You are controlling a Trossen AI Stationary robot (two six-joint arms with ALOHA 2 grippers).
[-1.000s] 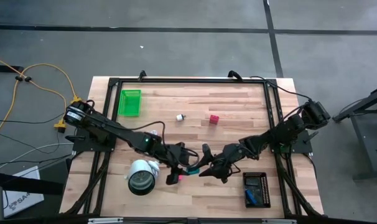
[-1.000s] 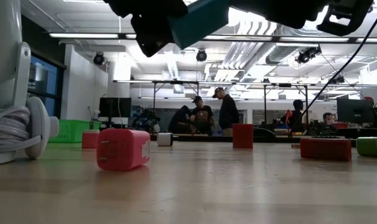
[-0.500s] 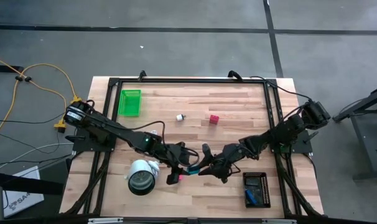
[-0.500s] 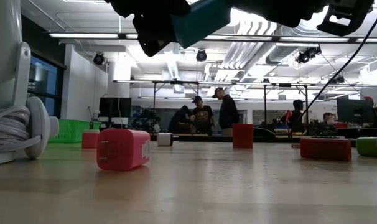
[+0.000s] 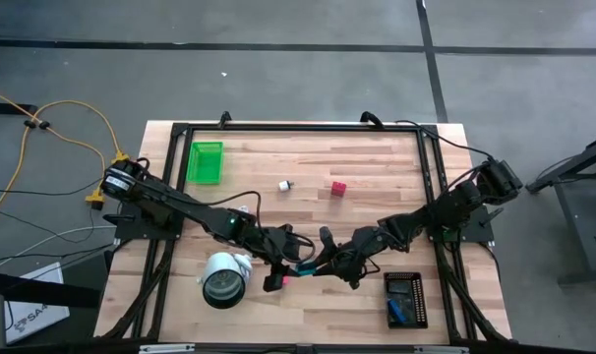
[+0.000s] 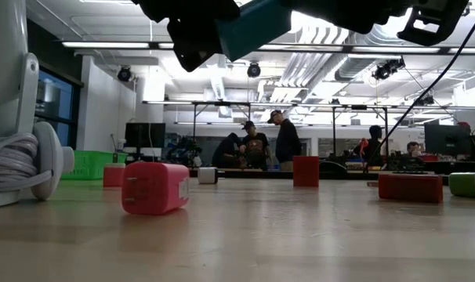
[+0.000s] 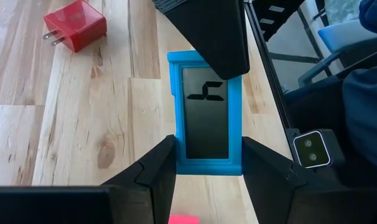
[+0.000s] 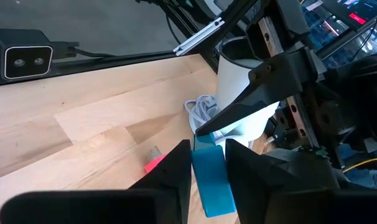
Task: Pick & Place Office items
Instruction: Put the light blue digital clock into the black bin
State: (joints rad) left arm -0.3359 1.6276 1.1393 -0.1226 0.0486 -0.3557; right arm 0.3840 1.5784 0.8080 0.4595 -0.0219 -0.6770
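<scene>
The table (image 5: 308, 157) is light wood with a black frame (image 5: 278, 128) around its edge. On its near left side stands the white lamp-like device with a coiled cord, just beside the left arm (image 5: 180, 205), which reaches in from the left; the right arm (image 5: 426, 218) reaches in from the right, and the two meet above the near middle of the table. The green tray (image 5: 206, 162) lies at the far left, the black tray (image 5: 405, 299) at the near right with small blue bits in it. The left gripper (image 7: 204, 162) is clamped on one end of a blue case (image 7: 205, 115) with a dark screen, held up off the wood; the right gripper (image 8: 207, 155) has its fingers on either side of the other end, against it or nearly so, so that both arms bear on the same piece. In the low view it shows teal at the top, between the dark grippers. Below it on the wood lies a red plug (image 6: 154, 188), prongs out. Farther off sit a red cube (image 5: 337, 188) and a small white bit (image 5: 285, 185), well apart from the arms. People stand in the room behind.
</scene>
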